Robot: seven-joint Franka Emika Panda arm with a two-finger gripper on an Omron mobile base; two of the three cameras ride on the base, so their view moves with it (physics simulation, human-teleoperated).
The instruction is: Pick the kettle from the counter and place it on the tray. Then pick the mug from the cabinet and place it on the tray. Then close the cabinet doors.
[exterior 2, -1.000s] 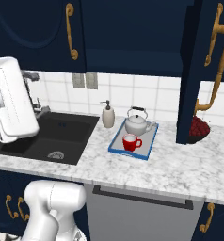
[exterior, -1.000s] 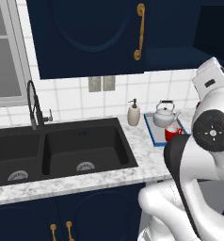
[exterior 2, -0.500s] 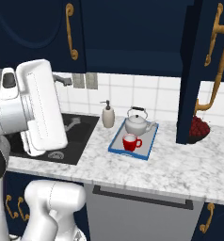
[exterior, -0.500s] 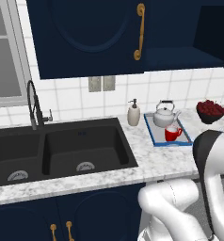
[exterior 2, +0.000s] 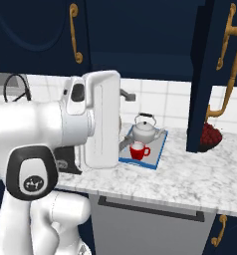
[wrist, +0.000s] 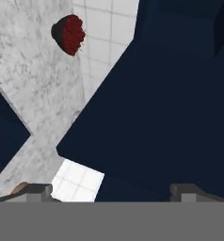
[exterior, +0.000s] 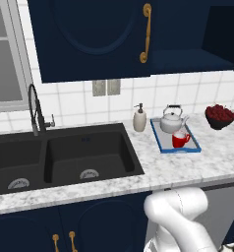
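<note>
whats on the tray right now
The kettle stands at the back of the tray and the red mug in front of it. The tray floor under them is covered.

Looking down from behind, left and right, sharing the blue-rimmed flat tray (exterior: 164, 142) (exterior 2: 156, 155); hand view rolled, close to navy door.

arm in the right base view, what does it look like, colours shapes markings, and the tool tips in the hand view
The arm is built of glossy white, rounded, boxy segments with dark grey to black joints. A round black cap near the bottom left carries a small pale logo, and a smaller dark oval sits on the upper link. No cables show. In the hand view the tool ends in two small dark grey fingertips, blocky and flat-topped.
</note>
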